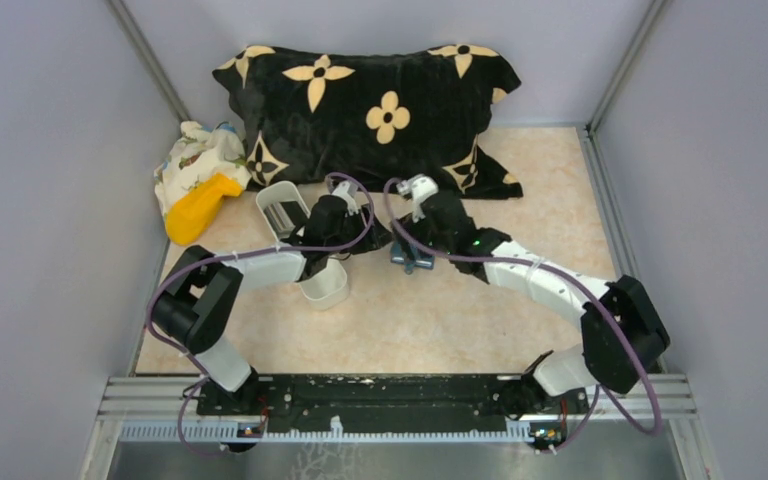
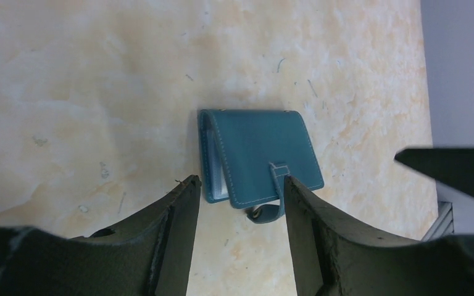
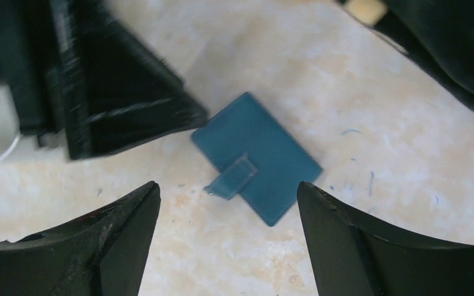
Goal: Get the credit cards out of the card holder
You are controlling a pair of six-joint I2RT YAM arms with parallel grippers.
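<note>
The card holder [image 2: 259,157] lies folded shut near the middle of the tabletop [image 1: 440,320], its closing tab [image 2: 278,176] pointing toward the left arm's jaws. Whether the tab is snapped I cannot tell. The left jaws stand parted and empty, just left of the holder (not touching it as far as I can see). The right jaws are spread wide and also empty. They hover directly over the holder, which sits skewed to their closing line, its long axis running diagonally between them. From overhead it peeks out beneath the right wrist, with the left jaws just to its left. No credit cards lie loose; presumably all are inside. The right arm looks nearer, though it would need to square up to that diagonal first.
</note>
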